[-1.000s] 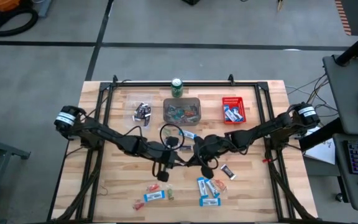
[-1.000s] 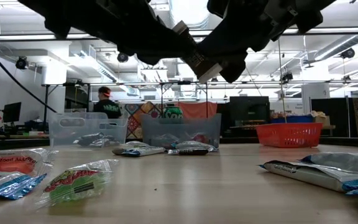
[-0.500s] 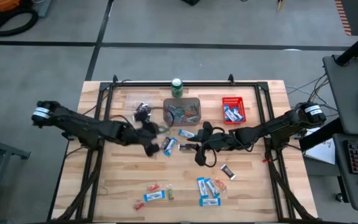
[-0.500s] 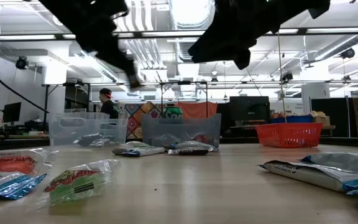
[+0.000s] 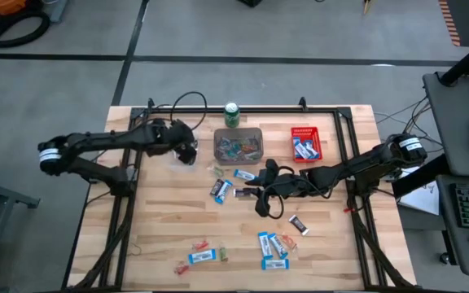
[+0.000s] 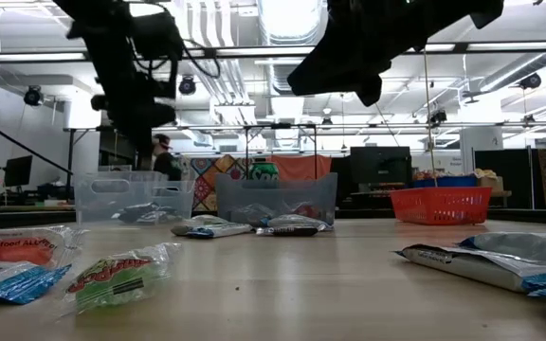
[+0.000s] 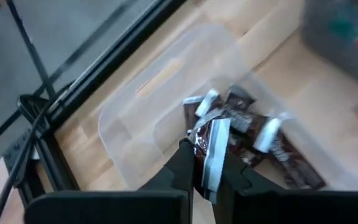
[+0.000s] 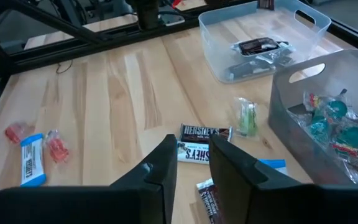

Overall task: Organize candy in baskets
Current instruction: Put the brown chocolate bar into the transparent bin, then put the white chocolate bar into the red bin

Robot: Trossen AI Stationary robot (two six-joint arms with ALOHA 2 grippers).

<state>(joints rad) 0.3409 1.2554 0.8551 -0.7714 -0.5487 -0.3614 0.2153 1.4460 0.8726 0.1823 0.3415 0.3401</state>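
Candy lies scattered over my worktop (image 5: 161, 236), mostly lower centre of the high view. At upper left, my left gripper (image 7: 205, 163) pinches a dark brown mini bar (image 7: 211, 152) above the clear bin (image 5: 184, 146). Mid-frame, my right gripper (image 8: 191, 163) hangs with fingers slightly parted over a Hershey's bar (image 8: 205, 133), holding nothing.

Seen from above: at twelve o'clock, green drink can (image 5: 232, 113); just below it grey translucent bin (image 5: 238, 146), clear plastic bin (image 5: 185, 147) at its nine, red slotted basket (image 5: 305, 143) at its three; at six, scattered wrapped candy (image 5: 273, 247).
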